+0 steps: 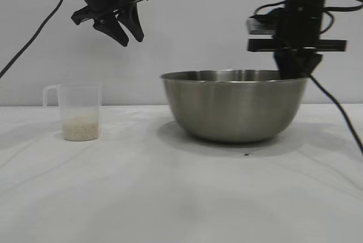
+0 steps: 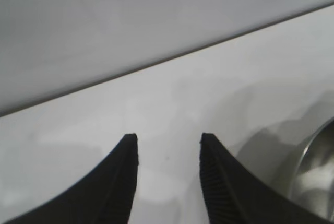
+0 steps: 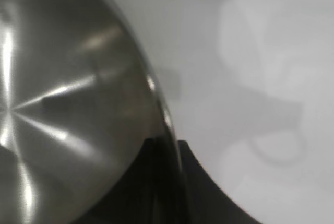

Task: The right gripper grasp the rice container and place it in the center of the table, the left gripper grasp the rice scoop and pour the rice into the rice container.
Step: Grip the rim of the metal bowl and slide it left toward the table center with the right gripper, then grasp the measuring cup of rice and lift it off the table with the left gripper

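Note:
The rice container (image 1: 235,106), a large steel bowl, stands on the white table (image 1: 170,197) right of centre. My right gripper (image 1: 295,68) is shut on its far right rim, one finger inside and one outside, as the right wrist view shows (image 3: 166,145). The rice scoop (image 1: 78,111), a clear plastic cup with a handle on its left side, stands at the left with a layer of rice (image 1: 81,128) in its bottom. My left gripper (image 1: 126,32) hangs open and empty high above the table, up and right of the scoop; its own view (image 2: 168,140) shows table between the fingers.
A grey wall stands behind the table. The bowl's edge (image 2: 318,177) shows in the left wrist view. A black cable (image 1: 340,113) trails down from the right arm past the bowl. A small dark speck (image 1: 246,154) lies in front of the bowl.

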Robot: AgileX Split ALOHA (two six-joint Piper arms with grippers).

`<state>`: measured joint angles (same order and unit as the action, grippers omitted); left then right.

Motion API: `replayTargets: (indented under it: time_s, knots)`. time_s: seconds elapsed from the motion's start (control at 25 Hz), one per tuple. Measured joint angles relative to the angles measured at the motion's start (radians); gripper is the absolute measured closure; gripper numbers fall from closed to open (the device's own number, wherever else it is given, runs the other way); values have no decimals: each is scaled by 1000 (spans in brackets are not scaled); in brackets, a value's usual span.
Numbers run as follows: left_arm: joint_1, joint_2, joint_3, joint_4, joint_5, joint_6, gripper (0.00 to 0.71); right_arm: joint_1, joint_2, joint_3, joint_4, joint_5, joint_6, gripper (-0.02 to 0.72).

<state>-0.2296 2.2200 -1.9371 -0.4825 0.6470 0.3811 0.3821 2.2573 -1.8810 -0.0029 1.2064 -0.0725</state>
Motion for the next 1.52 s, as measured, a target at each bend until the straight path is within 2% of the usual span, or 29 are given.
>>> replayTargets:
  time_s: [0.2, 0.24, 0.32, 0.36, 0.44, 0.56, 0.6, 0.76, 0.8, 0.88, 1.04, 1.2, 1.36, 1.52]
  knots:
    - [9, -11, 0, 2, 4, 0, 424, 0, -2, 4, -13, 6, -2, 626]
    - [9, -14, 0, 4, 4, 0, 424, 0, -5, 6, -17, 12, -2, 563]
    - [11, -19, 0, 4, 4, 0, 424, 0, -25, 22, -19, 12, -6, 486]
    - [11, -19, 0, 4, 4, 0, 424, 0, -46, 43, -19, 7, -6, 460]
    - [11, -23, 0, 4, 4, 0, 424, 0, -112, 116, -17, -35, -6, 470]
    - [11, -27, 0, 7, 4, 1, 424, 0, -263, 331, -15, -210, -6, 470]
    - [11, -31, 0, 7, 4, 1, 424, 2, -324, 435, -11, -304, -8, 430]
    - [11, -46, 0, 26, 32, 2, 424, 29, -694, 894, -13, -721, -8, 449]
    - [11, -50, 0, 30, 42, 2, 424, 40, -799, 981, -13, -791, -10, 449]
    - [11, -54, 0, 38, 63, 4, 424, 51, -976, 1137, -13, -839, -11, 449]
    - [11, -65, 0, 38, 137, 53, 424, 54, -1284, 1289, -7, -764, -11, 449]
    - [11, -110, 51, 6, 168, 119, 424, 54, -1564, 1353, 16, -571, 2, 449]
    - [11, -199, 161, -23, 170, 183, 424, 54, -1859, 1413, 20, -378, 59, 449]
    - [11, -326, 323, -25, 89, 255, 424, 54, -2077, 1421, 20, -329, 121, 449]
